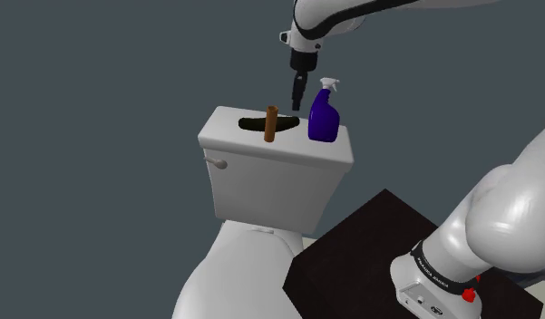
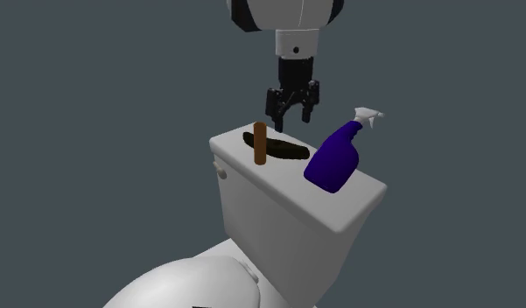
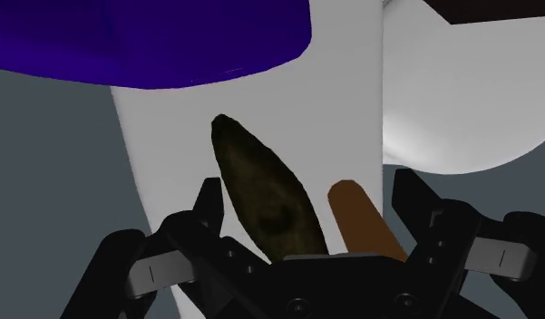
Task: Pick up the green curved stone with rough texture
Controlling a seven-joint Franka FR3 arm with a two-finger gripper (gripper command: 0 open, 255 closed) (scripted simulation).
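Stone first: the dark olive, curved stone (image 1: 287,125) lies flat along the toilet tank lid (image 1: 293,152), and that placement shapes everything we see. In the shoulder view a brown cylinder (image 1: 270,124) stands upright across the stone's middle. A blue spray bottle (image 1: 323,116) stands at three o'clock of the stone, near its end. We judge the free end beside the bottle to be the only clean spot for a grasp, and that is where the gripper (image 1: 298,105) hangs.

From the second exterior view we see the gripper (image 2: 292,121) at twelve o'clock of the stone (image 2: 287,151), above it and not touching. The cylinder (image 2: 260,144) is at nine o'clock and the bottle (image 2: 335,159) at four o'clock.

In the wrist view the fingers (image 3: 207,204) stand well apart and hold nothing. The stone (image 3: 266,195) runs between them, closer to one finger. The cylinder (image 3: 361,217) also sits in that gap, beside the other finger, so we reckon it could be caught in the closing. The bottle (image 3: 152,41) lies beyond the fingertips.

As for the arm, it reaches over from its dark stand (image 1: 352,245), the wrist turned straight down and the hand vertical over the lid. Next comes a careful descent, we judge.
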